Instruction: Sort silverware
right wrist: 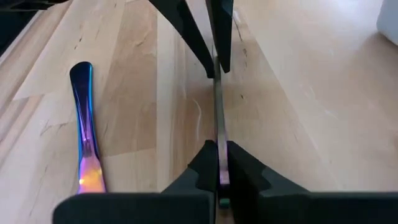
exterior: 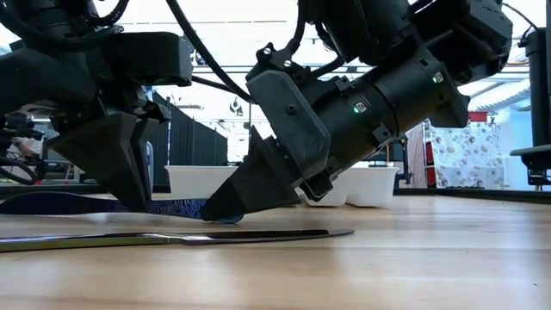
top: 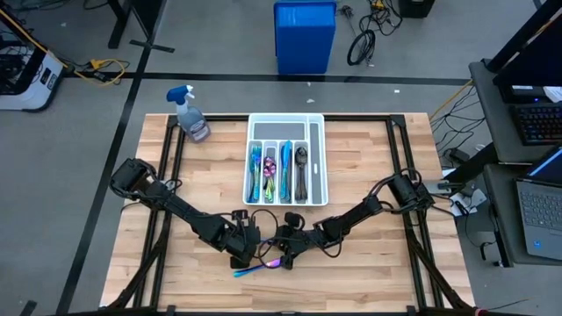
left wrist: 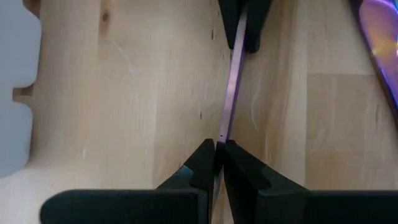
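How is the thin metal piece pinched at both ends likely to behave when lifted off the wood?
The thin metal piece looks stiff: it runs straight between the left tool and the right tool, both shut on it. Its glossy, narrow edge probably makes it slippery and apt to twist. It seems light, so lifting should be easy.

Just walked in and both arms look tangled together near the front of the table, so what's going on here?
Both grippers are shut on the same slim piece of silverware, one at each end: the left gripper and the right gripper face each other low over the wooden table. It looks like a handover. Another iridescent piece lies on the wood beside them. The white tray behind already holds several sorted pieces.
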Available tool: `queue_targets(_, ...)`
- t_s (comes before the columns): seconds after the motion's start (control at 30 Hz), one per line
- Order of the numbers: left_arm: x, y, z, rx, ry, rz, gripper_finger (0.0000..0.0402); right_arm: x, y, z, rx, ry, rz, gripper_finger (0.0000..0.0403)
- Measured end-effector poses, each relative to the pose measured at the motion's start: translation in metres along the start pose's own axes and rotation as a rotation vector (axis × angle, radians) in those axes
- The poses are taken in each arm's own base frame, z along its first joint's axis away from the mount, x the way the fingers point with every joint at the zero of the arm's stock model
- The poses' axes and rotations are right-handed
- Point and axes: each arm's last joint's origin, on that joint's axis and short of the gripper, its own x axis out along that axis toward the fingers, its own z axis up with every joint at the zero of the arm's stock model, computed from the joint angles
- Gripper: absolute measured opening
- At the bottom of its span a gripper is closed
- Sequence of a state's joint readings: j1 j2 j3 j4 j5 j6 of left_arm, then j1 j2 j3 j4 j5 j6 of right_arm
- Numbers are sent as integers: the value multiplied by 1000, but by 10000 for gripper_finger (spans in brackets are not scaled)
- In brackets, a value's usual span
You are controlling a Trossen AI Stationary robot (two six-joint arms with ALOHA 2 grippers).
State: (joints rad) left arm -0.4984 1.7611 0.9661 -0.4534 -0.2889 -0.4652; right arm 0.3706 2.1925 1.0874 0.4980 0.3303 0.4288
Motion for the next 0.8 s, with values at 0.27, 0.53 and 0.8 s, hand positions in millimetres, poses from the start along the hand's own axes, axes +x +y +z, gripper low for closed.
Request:
queue_targets(0.27,-9,0,7,-59,11,46,18,-3,2,3,-5,-14,5,1)
queue_targets(0.53,-60,7,25,-143,-49,125,64,-7,1,9,-9,-23,-21,1)
queue_targets(0.8,-107,15,34,-242,-195,195,84,-25,2,38,-67,-109,-87,0)
